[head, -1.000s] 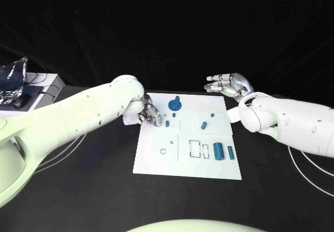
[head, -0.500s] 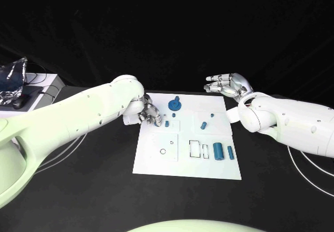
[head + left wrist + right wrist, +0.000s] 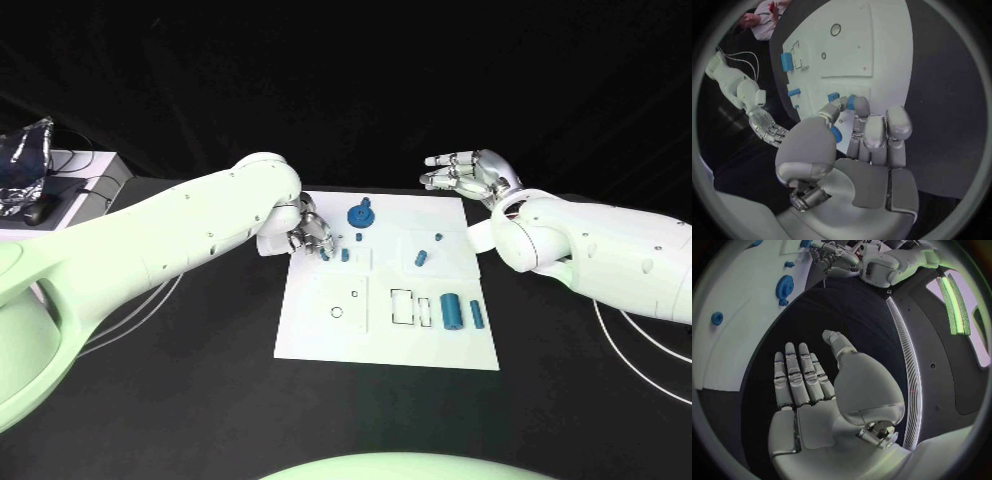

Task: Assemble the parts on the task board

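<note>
The white task board [image 3: 389,340] lies mid-table. My left hand [image 3: 310,238] hangs over its near-left upper part, fingers curled down, and pinches a small blue peg [image 3: 836,134] between thumb and a finger. Just beside the fingertips another short peg [image 3: 345,255] stands on the board. A blue gear [image 3: 362,215] sits at the board's far edge. A thick blue cylinder [image 3: 451,312] and a slim one [image 3: 477,315] lie at the right. My right hand [image 3: 469,175] is raised beyond the far right corner, fingers spread, holding nothing.
More small blue pieces [image 3: 421,259] sit mid-board, near rectangular outlines [image 3: 411,308] and a round hole [image 3: 338,312]. A white box with a crumpled foil bag [image 3: 29,165] stands at the far left. Thin cables [image 3: 635,340] trail over the table on both sides.
My left hand has shifted slightly, and the blue peg at its fingertips is still there. The right hand and the parts on the board have stayed put.
</note>
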You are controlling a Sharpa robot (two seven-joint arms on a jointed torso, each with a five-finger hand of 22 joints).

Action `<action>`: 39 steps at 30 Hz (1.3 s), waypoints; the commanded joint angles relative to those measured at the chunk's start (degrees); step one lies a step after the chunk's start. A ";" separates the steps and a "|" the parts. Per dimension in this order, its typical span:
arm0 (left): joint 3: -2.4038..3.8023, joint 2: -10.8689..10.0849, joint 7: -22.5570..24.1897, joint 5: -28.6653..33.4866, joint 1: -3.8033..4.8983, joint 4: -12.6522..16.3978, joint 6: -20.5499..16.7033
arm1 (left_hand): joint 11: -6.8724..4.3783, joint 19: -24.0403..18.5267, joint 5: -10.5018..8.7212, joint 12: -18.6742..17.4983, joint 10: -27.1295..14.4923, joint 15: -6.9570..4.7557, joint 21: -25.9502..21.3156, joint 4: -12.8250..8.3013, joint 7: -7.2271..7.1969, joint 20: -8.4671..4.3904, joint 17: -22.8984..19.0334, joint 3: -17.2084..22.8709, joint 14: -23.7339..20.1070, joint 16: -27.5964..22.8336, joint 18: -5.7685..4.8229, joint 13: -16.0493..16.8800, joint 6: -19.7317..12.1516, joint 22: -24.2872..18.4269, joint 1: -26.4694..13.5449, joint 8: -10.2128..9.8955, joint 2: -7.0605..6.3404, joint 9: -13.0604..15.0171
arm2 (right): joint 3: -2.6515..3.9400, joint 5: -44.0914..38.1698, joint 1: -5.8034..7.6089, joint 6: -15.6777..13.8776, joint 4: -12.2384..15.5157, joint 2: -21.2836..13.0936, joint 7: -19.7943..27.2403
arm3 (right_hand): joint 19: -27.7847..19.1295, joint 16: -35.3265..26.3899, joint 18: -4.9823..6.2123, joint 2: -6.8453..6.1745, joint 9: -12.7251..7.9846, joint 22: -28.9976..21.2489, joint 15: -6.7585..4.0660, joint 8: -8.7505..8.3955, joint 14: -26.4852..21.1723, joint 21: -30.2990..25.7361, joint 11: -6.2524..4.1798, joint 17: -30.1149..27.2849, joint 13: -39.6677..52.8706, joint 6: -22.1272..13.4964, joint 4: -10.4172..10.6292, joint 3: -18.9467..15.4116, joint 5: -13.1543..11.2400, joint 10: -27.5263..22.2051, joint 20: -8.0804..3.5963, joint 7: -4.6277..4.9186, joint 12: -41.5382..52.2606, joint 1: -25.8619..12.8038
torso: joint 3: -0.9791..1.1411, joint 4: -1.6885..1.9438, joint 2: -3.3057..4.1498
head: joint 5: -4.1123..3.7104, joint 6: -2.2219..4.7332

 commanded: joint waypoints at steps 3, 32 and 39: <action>-0.42 0.67 0.41 1.05 -0.85 0.50 2.19 | -0.35 0.16 -0.26 -0.26 -0.03 0.06 0.04 -0.19 -1.98 0.43 0.24 -0.89 0.49 0.35 -0.94 0.13 2.41 5.99 3.91 -0.37 2.91 0.10 | 0.02 -0.77 0.00 0.79 0.11 0.02 0.53 | -0.26 -0.37 -1.00 -0.07 0.05 -0.06 -0.07 -0.16 -0.11 -0.22 -0.14 -0.07 -0.07 0.39 -0.27 -0.01 0.40 0.37 0.04 1.50 -0.19 -0.27 | 0.02 0.04 -0.05 | -0.01 -0.07; -0.52 -0.50 1.06 -2.53 -0.87 1.19 3.05 | -0.44 0.82 0.07 -1.09 0.74 -0.02 1.61 -1.39 -1.83 -0.80 2.04 4.71 0.71 1.27 -1.84 0.18 2.70 6.57 3.06 -0.17 2.32 0.80 | 0.02 -1.01 0.00 0.98 0.07 -0.05 0.54 | -0.35 -0.36 -1.01 -0.12 0.04 -0.07 -0.06 -0.17 -0.17 -0.23 -0.13 -0.07 -0.07 0.26 -0.39 0.10 0.53 0.34 0.04 1.52 -0.18 -0.43 | -0.05 0.07 -0.06 | 0.16 -0.06; -0.53 -0.72 0.83 -1.79 -0.87 1.07 4.07 | -0.47 0.95 0.07 -1.11 0.82 -0.05 1.87 -1.66 -1.85 -0.94 2.35 5.26 0.77 1.40 -1.98 0.21 2.73 6.65 2.62 -0.11 2.40 0.84 | 0.02 -1.03 0.00 1.00 0.02 -0.03 0.55 | -0.35 -0.36 -1.01 -0.12 0.04 -0.07 -0.06 -0.17 -0.17 -0.23 -0.13 -0.07 -0.07 0.26 -0.39 0.10 0.53 0.34 0.04 1.52 -0.18 -0.43 | -0.03 0.06 -0.05 | 0.16 -0.10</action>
